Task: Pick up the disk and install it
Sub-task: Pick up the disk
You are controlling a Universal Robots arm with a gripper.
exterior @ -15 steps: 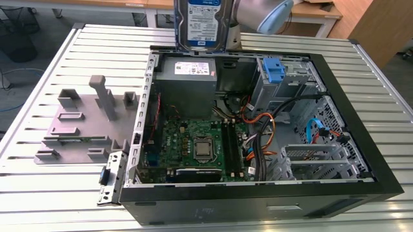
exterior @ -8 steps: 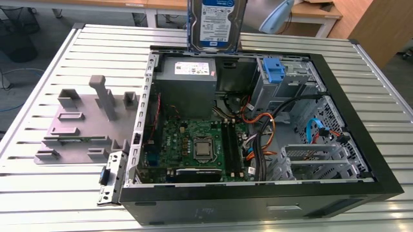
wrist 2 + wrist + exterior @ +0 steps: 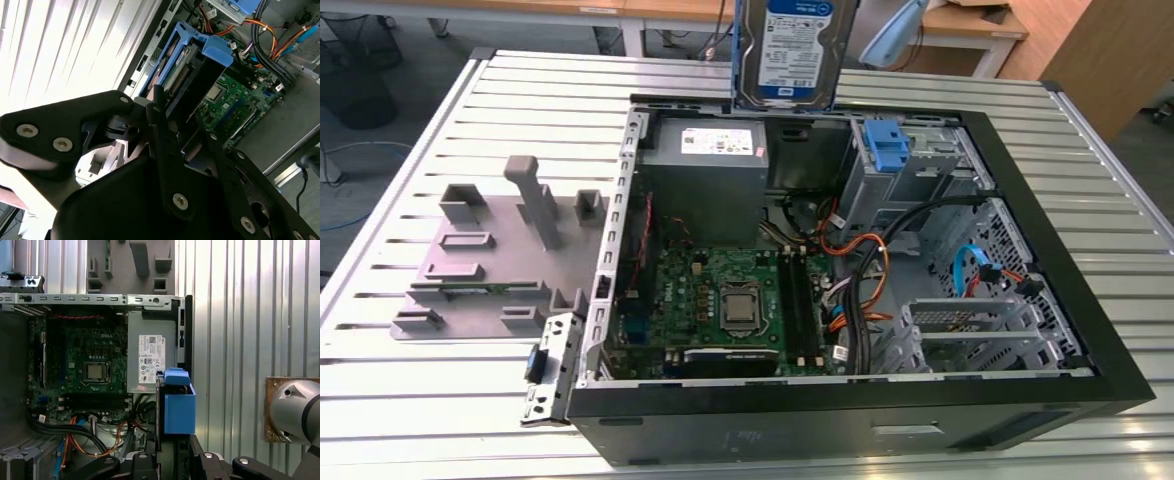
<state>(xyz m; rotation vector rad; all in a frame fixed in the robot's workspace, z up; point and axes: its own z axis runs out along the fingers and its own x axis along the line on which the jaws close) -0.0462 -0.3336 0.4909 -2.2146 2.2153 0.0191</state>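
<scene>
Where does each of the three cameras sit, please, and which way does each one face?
Exterior view: off the arm, high over the slatted table, looking down into the open computer case; the disk hangs at the top edge.
Second wrist view: on the arm, looking along the black end effector, shut on the disk, toward the motherboard.
First wrist view: on the arm, looking past the disk into the case; the end effector and a silver arm joint show.
Shared: all views show the disk and motherboard.
</scene>
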